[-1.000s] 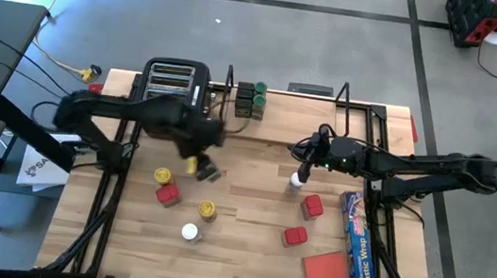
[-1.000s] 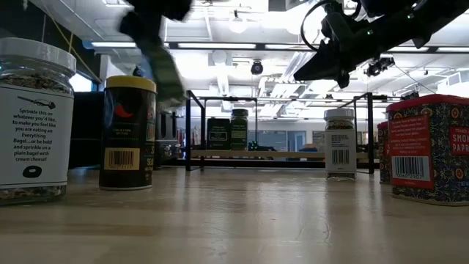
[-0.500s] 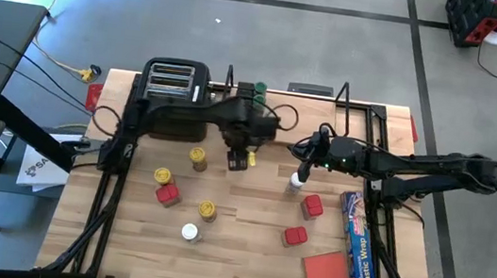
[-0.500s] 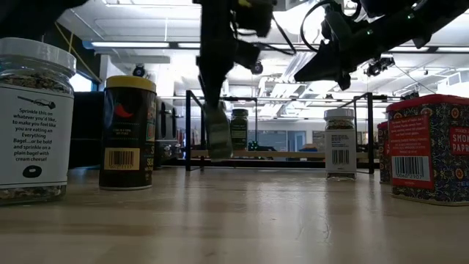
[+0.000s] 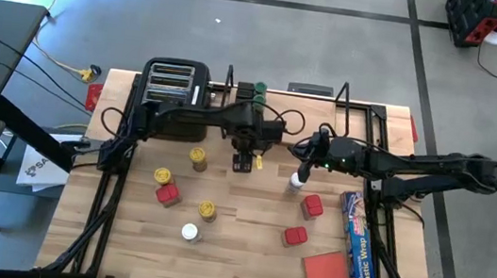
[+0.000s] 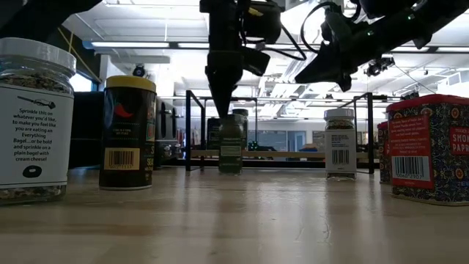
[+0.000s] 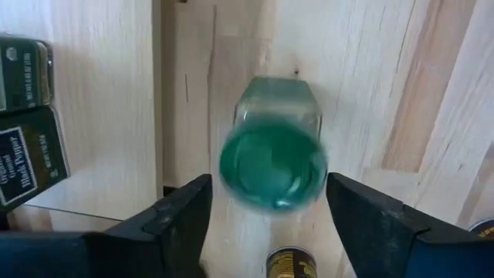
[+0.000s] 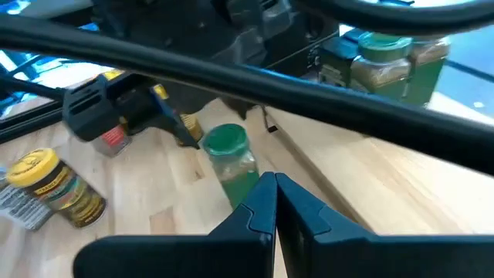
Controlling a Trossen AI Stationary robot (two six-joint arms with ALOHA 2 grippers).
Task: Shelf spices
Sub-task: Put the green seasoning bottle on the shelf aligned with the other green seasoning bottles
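we see the left gripper (image 5: 245,154) above a small green-lidded glass spice jar (image 7: 272,158) that stands on the light wooden table (image 5: 245,243), just in front of the black wire shelf (image 6: 278,125). in the left wrist view its fingers (image 7: 174,220) are spread wide, one on each side of the jar, apart from it. the low view shows the jar upright on the wood. the right gripper (image 8: 275,202) hangs by a white-lidded jar (image 5: 297,180), fingers pressed together.
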